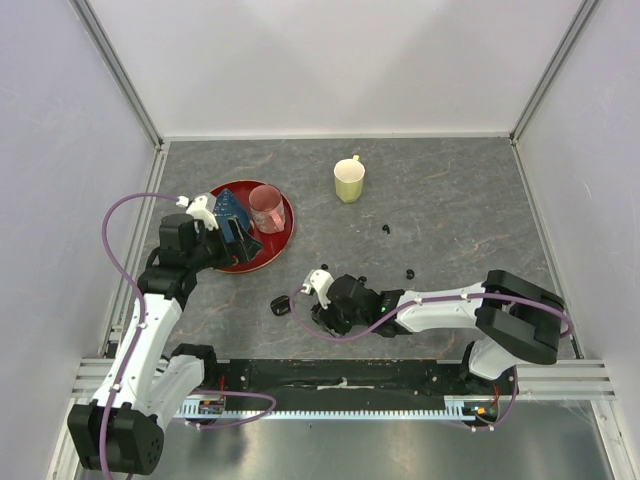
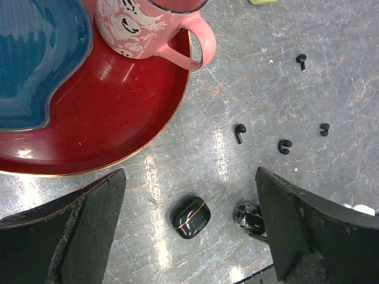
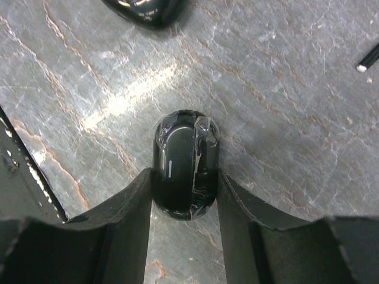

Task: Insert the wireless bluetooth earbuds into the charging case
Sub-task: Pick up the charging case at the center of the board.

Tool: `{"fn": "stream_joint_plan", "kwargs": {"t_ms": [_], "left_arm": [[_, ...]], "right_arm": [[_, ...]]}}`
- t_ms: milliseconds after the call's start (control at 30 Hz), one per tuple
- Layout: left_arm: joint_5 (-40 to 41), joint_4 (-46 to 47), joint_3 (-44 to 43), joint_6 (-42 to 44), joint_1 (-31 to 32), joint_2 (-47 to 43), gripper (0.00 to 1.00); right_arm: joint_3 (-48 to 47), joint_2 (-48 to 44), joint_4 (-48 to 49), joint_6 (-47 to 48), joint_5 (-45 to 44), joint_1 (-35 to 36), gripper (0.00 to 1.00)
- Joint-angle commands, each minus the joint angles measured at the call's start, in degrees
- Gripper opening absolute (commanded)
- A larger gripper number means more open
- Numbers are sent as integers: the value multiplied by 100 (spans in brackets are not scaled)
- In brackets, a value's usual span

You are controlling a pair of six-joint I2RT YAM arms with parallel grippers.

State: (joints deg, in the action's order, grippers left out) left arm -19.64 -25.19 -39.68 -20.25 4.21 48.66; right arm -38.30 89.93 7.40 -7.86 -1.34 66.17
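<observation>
Several tiny black earbuds lie on the grey table: one (image 1: 386, 231) below the yellow mug and one (image 1: 410, 273) near the right arm. In the left wrist view they show at the right (image 2: 239, 133), (image 2: 285, 146), (image 2: 324, 129), (image 2: 302, 59). My right gripper (image 3: 185, 189) is shut on a glossy black taped charging case (image 3: 185, 165) resting on the table. A second closed black case (image 2: 191, 216) with a gold seam lies just left of it, also at the right wrist view's top edge (image 3: 145, 12). My left gripper (image 2: 189, 228) is open and empty, high above the front right part of the red plate.
A red plate (image 1: 250, 258) at the left carries a pink mug (image 1: 265, 208) and a blue dish (image 1: 230, 207). A yellow mug (image 1: 349, 181) stands at the back middle. White walls enclose the table on three sides.
</observation>
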Motion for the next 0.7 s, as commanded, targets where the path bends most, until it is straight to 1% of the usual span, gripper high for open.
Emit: {"fn": "stream_joint_plan", "kwargs": {"t_ms": [0, 167, 233, 300, 367, 400, 433, 467, 500, 567, 667], "left_arm": [[-250, 251, -180, 127, -16, 11, 97], [-611, 479, -163, 4, -16, 91, 97], [-664, 663, -119, -232, -16, 91, 97], [-743, 699, -92, -295, -16, 108, 97], [-1111, 621, -162, -111, -25, 169, 100], [-1600, 612, -189, -24, -25, 265, 100], [-1874, 647, -163, 21, -25, 310, 100], [-2129, 873, -119, -14, -25, 336, 100], [-2610, 997, -58, -75, -25, 363, 100], [-2913, 1270, 92, -233, -16, 372, 100], [-2923, 1507, 250, -628, 1, 258, 100]], "right_arm": [[-1, -379, -458, 56, -190, 27, 17], [-98, -1187, -529, 196, -402, 27, 11], [-116, -1538, -477, 381, -323, 36, 10], [-160, -1732, -467, 548, -314, 36, 5], [-142, -2040, -424, 741, -270, 36, 4], [-125, -2137, -415, 942, -209, 27, 4], [-99, -2364, -371, 1179, -182, 36, 4], [-37, -2479, -353, 1286, -173, 36, 3], [-2, -2611, -327, 1382, -182, 27, 3], [121, -2954, -222, 1681, -173, 36, 2], [218, -3306, -212, 2041, -244, 36, 1]]}}
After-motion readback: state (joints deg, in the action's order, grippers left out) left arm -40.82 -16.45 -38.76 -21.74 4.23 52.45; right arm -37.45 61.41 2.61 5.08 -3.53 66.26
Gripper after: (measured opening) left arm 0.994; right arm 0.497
